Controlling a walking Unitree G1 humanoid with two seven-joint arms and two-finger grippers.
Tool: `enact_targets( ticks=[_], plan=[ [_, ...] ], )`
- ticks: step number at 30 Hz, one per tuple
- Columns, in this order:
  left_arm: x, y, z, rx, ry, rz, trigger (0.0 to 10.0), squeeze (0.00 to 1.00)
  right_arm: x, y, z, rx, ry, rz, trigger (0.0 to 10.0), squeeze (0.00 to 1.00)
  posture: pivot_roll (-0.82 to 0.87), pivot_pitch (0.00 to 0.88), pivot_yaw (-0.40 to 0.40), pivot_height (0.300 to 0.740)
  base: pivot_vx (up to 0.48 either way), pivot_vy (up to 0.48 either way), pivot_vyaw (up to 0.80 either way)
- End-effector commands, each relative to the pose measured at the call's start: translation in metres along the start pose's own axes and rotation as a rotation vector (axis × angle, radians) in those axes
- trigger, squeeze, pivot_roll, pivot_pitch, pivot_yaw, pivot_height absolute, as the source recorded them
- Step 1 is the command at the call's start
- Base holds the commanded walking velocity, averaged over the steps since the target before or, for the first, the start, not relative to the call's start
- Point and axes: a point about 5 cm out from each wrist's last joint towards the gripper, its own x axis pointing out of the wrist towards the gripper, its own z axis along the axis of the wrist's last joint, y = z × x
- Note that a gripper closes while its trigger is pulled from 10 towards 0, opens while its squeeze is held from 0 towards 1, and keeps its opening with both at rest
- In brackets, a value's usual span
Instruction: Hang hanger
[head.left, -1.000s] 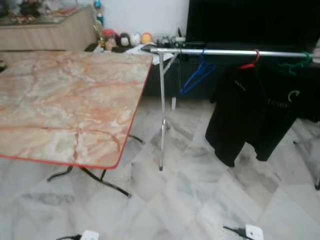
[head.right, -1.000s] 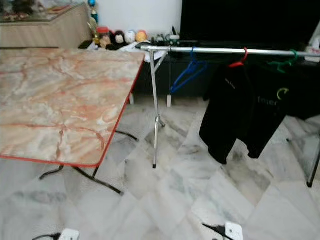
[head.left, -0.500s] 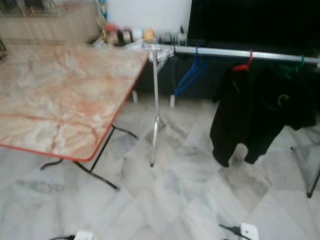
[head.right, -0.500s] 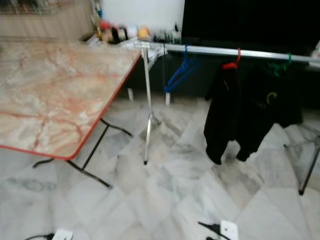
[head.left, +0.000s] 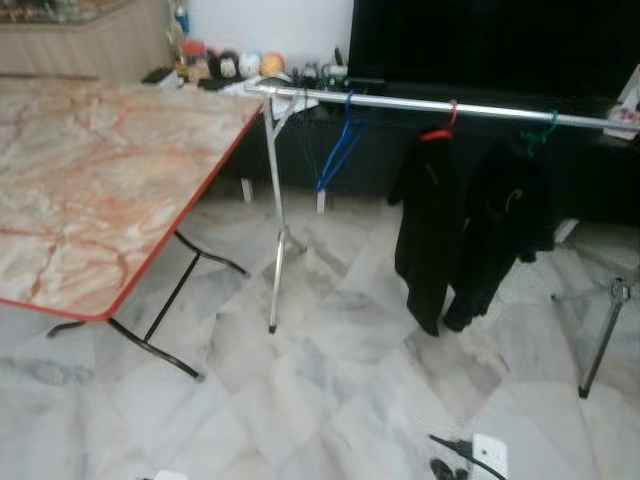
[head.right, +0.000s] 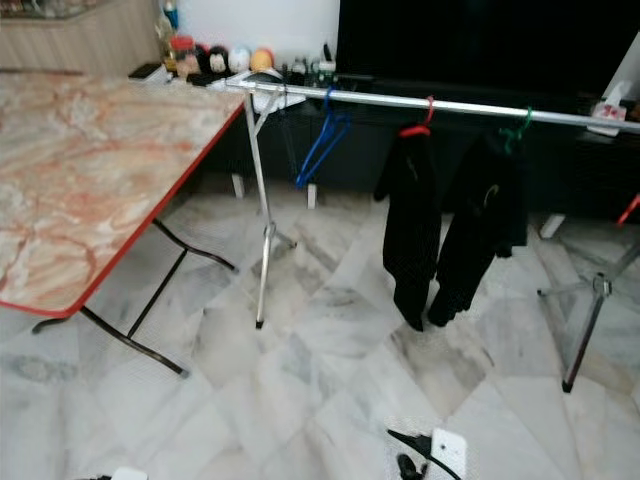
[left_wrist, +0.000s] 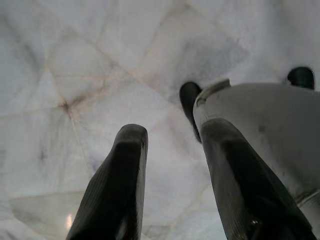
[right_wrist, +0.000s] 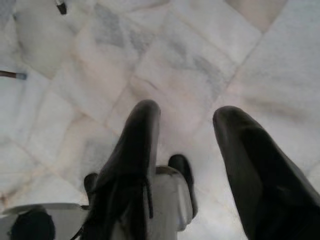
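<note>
From my head cameras I saw the blue plastic hanger (head.left: 338, 155) hooked empty on the long silver clothes rail (head.left: 440, 106), beside two black garments (head.left: 462, 225) and near the marble-patterned folding table (head.left: 95, 180). I judged it light, stiff and slick, best pinched at its neck. My left wrist camera showed my left gripper (left_wrist: 172, 150) spread, holding nothing above the floor tiles (left_wrist: 80, 65). My right wrist camera showed my right gripper (right_wrist: 192, 130) spread likewise.

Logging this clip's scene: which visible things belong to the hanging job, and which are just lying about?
Job: clothes rail; blue hanger, empty; red hanger and green hanger, both with dark garments.
Lying about: marble table; shelf ornaments.
</note>
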Motion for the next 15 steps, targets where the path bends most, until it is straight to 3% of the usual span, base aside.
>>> enact_targets(
  ticks=[1, 6, 9, 15],
  plan=[
    [-0.001, 0.0, -0.004, 0.025, 0.016, -0.004, 10.0, 0.0, 0.001, 0.002, 0.0, -0.001, 0.004, -0.01, 10.0, 1.0, -0.06, 0.0, 0.001, 0.74, 0.0, -0.274, 0.0],
    [0.0, -0.002, -0.004, 0.023, 0.014, -0.008, 10.0, 0.0, 0.002, 0.005, 0.0, -0.037, 0.037, -0.008, 10.0, 1.0, -0.06, 0.0, 0.001, 0.74, 0.0, -0.274, 0.0],
    [-0.001, -0.002, -0.006, 0.023, 0.016, -0.009, 10.0, 0.0, 0.001, 0.007, -0.014, -0.117, 0.146, -0.014, 10.0, 1.0, -0.06, 0.0, 0.002, 0.74, 0.0, -0.271, 0.0],
    [-0.002, -0.001, -0.011, 0.02, 0.023, -0.007, 10.0, 0.0, -0.002, 0.004, -0.02, -0.11, 0.154, -0.02, 10.0, 1.0, -0.06, 0.0, 0.001, 0.74, 0.0, -0.271, 0.0]
  ],
)
